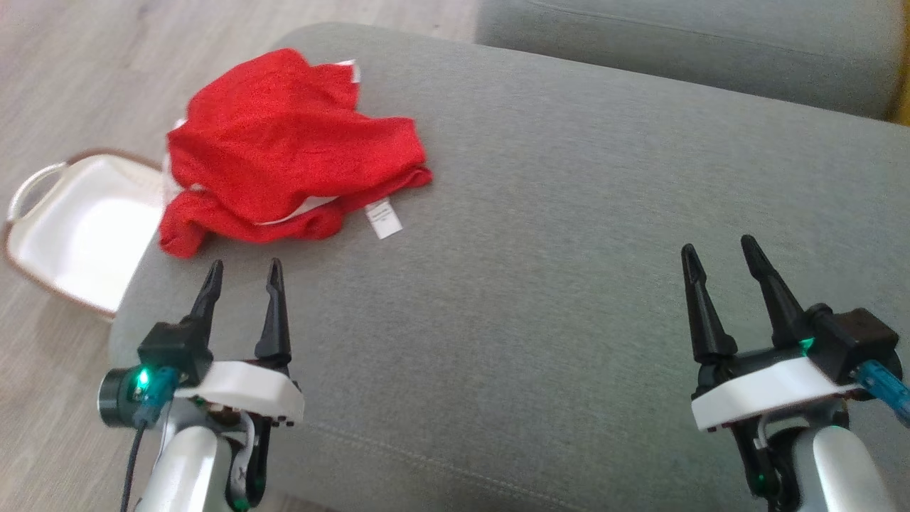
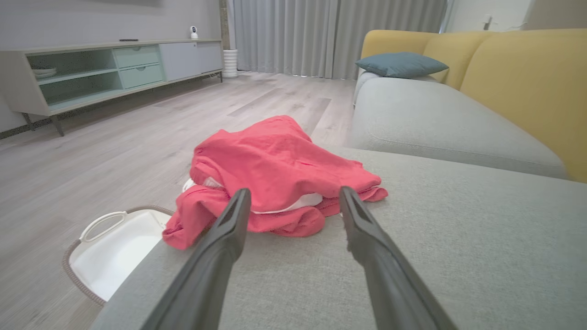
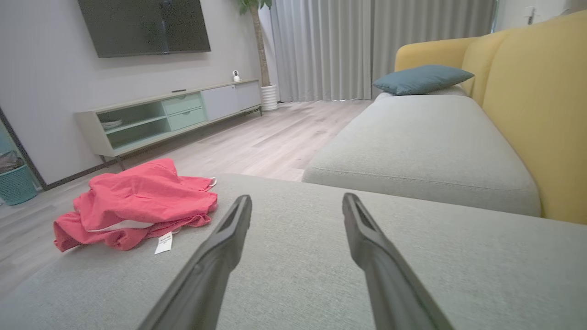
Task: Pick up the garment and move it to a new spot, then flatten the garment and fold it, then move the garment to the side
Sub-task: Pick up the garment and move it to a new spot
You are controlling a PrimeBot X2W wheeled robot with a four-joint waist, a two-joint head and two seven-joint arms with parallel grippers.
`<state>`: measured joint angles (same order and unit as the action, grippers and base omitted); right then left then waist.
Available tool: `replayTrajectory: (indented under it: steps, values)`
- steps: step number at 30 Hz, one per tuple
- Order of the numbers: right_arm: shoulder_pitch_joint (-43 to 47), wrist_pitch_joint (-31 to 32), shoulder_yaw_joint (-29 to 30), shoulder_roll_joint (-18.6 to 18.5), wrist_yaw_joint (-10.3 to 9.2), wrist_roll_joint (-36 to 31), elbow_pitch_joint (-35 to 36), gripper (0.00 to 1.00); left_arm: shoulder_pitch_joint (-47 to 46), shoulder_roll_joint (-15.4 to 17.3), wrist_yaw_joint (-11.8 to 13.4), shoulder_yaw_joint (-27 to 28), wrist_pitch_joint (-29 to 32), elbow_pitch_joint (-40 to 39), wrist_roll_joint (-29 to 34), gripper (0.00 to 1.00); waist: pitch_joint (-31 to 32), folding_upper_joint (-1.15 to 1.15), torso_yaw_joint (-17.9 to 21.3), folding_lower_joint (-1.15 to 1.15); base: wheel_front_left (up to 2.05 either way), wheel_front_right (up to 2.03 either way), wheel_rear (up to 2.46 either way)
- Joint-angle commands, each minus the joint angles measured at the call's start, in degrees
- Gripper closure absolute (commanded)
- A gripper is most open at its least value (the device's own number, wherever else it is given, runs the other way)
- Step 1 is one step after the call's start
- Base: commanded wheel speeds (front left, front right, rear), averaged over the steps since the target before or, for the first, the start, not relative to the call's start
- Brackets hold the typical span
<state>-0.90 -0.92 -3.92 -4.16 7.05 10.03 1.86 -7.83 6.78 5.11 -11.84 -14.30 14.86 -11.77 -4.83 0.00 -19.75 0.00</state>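
Note:
A crumpled red garment [image 1: 277, 149] with white trim and a white label lies bunched at the far left corner of the grey sofa cushion [image 1: 540, 235]. The same heap appears straight ahead in the left wrist view [image 2: 275, 174] and at the left in the right wrist view [image 3: 137, 201]. My left gripper [image 1: 243, 272] hovers open a short way in front of the garment, not touching it, with nothing between its fingers. At the lower right my right gripper [image 1: 718, 249] stands open over bare cushion, far from the cloth.
A white basket [image 1: 78, 227] with a handle sits on the wooden floor just left of the cushion's edge. A second grey cushion [image 1: 682, 43] lies beyond, with yellow backrests [image 3: 532, 105] to the right. A low cabinet [image 2: 114, 68] stands across the room.

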Motion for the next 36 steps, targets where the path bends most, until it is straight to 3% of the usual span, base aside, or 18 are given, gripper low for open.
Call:
replayTrajectory:
  steps: [1,16,23,29,36]
  values:
    - [-2.7,0.2,-1.5,-0.6,0.44,-0.2,2.5,0.00,-2.5,0.9,0.4,2.6,-0.7,-2.1,-0.6,0.00,0.1,0.00,-1.8,0.00,0.00,0.00,0.00]
    - [-2.8,1.6,-1.3,-1.1,0.44,-0.5,3.8,0.00,-2.3,0.2,0.1,4.4,-0.7,-4.5,-0.1,0.00,-1.6,0.00,-2.9,0.00,0.00,0.00,0.00]
    - [-5.2,3.8,-1.3,-2.7,0.44,-1.2,6.5,0.00,-8.1,-0.2,-0.5,5.2,-0.7,-2.6,-0.2,0.00,-7.4,0.00,-0.8,0.00,0.00,0.00,0.00]
    - [-8.4,5.7,-1.4,-4.5,0.44,-1.5,9.1,0.00,-18.6,1.3,-2.5,6.9,0.7,6.7,-2.3,0.00,-14.0,0.00,1.7,0.00,0.00,0.00,0.00]
    - [-10.6,7.2,-1.7,-5.8,0.44,-1.4,10.6,0.00,-33.0,4.4,-5.3,9.4,5.9,24.7,-6.0,0.00,-20.2,0.00,4.0,0.00,0.00,0.00,0.00]
